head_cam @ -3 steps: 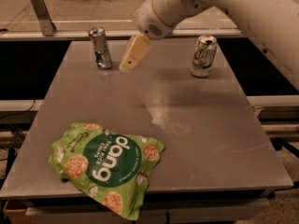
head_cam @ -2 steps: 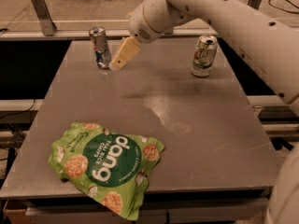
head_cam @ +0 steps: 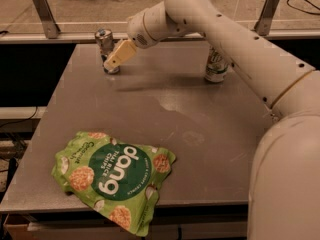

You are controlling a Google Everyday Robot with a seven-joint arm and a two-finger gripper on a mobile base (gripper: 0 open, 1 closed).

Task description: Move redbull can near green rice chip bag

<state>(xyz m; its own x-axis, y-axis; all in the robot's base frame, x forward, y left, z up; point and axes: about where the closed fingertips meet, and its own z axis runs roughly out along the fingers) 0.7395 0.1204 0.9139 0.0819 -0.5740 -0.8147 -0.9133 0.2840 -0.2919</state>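
The redbull can (head_cam: 105,41), slim and silver-and-blue, stands upright at the far left of the grey table (head_cam: 200,129). My gripper (head_cam: 113,62) reaches in from the right and sits right at the can, overlapping its lower front. The can's top still shows above it. The green rice chip bag (head_cam: 112,176), crinkled with a dark "dang" circle, lies flat at the near left corner of the table, far from the can.
A wider white-and-green can (head_cam: 216,68) stands at the far right, partly hidden behind my arm (head_cam: 235,39). A rail with metal posts (head_cam: 44,13) runs behind the table. My arm's base (head_cam: 285,179) fills the near right.
My gripper has moved left across the back of the table and now sits at the redbull can. The can, the bag and the other can have not moved.
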